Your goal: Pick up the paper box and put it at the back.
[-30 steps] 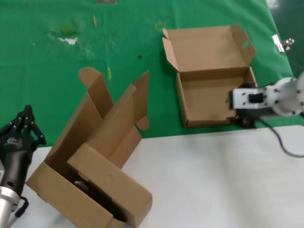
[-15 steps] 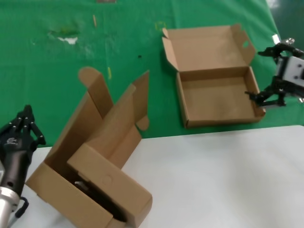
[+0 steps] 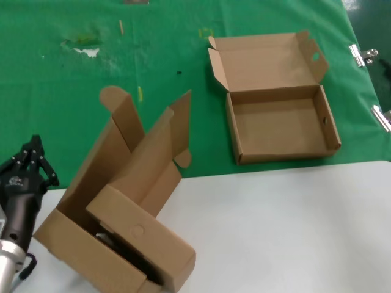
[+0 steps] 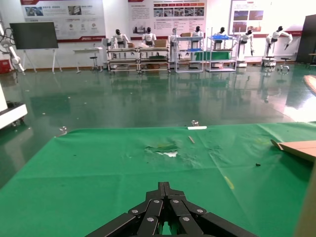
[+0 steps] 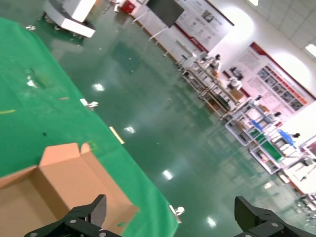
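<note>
My right pincer (image 5: 170,219), fingers spread wide, has left the head view; the paper box (image 3: 278,125) sits upper right on the back (image 3: 153,49). Left pincer (image 3: 27,168), closed, idles lower left.

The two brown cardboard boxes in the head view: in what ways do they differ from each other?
The paper box lies wholly on the green cloth; the other box sits mostly on the white tabletop. The paper box rests flat with its lid folded back, while the other box stands tilted with flaps raised. The paper box has a hole through its flap; the other box shows only a circle outline. Both are brown, open and held by no hand.
</note>
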Tool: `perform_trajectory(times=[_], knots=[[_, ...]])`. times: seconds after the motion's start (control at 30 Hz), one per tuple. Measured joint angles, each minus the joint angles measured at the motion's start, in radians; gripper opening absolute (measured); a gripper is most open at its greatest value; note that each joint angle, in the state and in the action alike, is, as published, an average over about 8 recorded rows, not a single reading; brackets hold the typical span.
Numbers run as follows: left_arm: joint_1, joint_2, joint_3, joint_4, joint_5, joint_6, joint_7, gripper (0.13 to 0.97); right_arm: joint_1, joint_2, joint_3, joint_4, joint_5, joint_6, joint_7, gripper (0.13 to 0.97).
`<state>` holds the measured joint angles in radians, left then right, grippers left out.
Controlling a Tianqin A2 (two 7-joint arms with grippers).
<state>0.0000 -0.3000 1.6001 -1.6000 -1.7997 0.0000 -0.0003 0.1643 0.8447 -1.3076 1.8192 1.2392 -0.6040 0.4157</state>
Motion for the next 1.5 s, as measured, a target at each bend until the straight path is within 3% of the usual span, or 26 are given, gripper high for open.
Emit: perform_trajectory(times=[0.3,0.53,0.8,1.23,1.5], knots=[[0.0,0.0,0.0,0.0,0.0,0.0,0.0,0.155,-0.019,-0.046,-0.017,-0.018,0.054,0.054,-0.039,0.942],[0.0,0.0,0.0,0.0,0.0,0.0,0.0,0.193,-0.033,-0.095,-0.044,-0.038,0.104,0.109,-0.077,0.951],[0.0,0.0,0.0,0.0,0.0,0.0,0.0,0.311,-0.05,-0.154,-0.077,-0.062,0.163,0.173,-0.121,0.966],[0.0,0.0,0.0,0.0,0.0,0.0,0.0,0.311,-0.078,-0.249,-0.129,-0.1,0.26,0.278,-0.193,0.966],[0.0,0.0,0.0,0.0,0.0,0.0,0.0,0.236,-0.095,-0.308,-0.161,-0.124,0.319,0.342,-0.237,0.966]])
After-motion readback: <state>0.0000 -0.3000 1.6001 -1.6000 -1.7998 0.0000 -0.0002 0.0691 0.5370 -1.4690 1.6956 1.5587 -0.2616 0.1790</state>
